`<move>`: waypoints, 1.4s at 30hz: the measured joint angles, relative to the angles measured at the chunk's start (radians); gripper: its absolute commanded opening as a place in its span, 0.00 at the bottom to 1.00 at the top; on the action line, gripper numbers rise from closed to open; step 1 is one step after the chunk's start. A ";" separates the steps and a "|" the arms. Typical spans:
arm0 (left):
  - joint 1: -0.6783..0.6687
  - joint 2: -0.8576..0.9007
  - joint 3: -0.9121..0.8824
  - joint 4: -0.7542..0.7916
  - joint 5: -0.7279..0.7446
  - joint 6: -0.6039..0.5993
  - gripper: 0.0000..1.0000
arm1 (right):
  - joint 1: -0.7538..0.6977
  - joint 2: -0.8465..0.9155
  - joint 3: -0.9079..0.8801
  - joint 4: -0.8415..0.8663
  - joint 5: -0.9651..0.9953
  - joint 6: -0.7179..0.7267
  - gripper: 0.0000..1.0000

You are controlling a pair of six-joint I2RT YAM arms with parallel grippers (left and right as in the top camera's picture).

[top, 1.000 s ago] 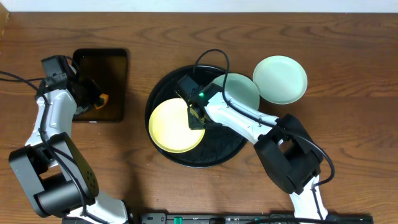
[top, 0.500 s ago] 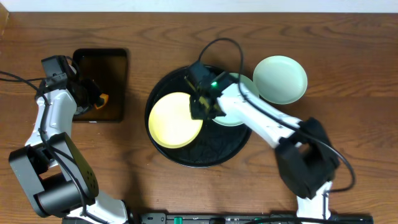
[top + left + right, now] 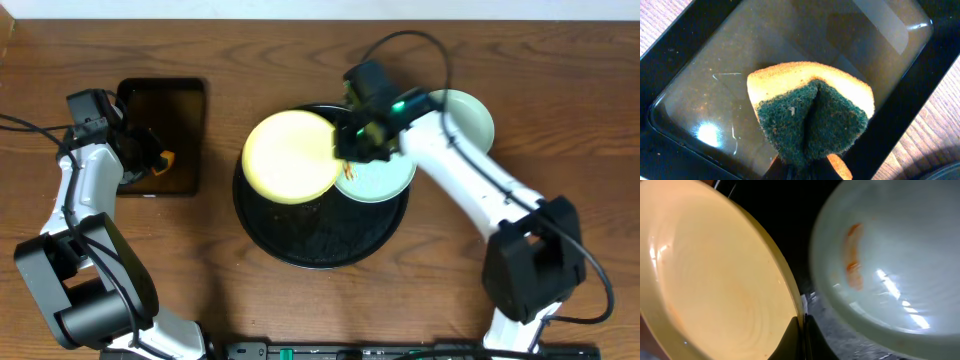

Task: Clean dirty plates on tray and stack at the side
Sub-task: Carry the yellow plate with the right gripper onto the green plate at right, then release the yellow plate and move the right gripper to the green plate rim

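The pale yellow plate is up on a tilt, its rim clamped between the closed fingers of the right gripper, stretching away from the fingertips across the round black tray and out past its rim. Right on the fingers' other side, a mint-blue plate lies in the tray with an orange smear on its face. Beyond the right arm the second mint-blue plate sits off the tray on the wooden table, and over at the left gripper the fingers are squeezed onto a folded yellow-and-green sponge that pokes out past the fingertips above the rectangular black tray of liquid.
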 measured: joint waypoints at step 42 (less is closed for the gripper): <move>0.000 0.000 0.000 0.001 0.000 0.000 0.08 | -0.511 0.000 0.000 -0.101 0.068 -0.215 0.59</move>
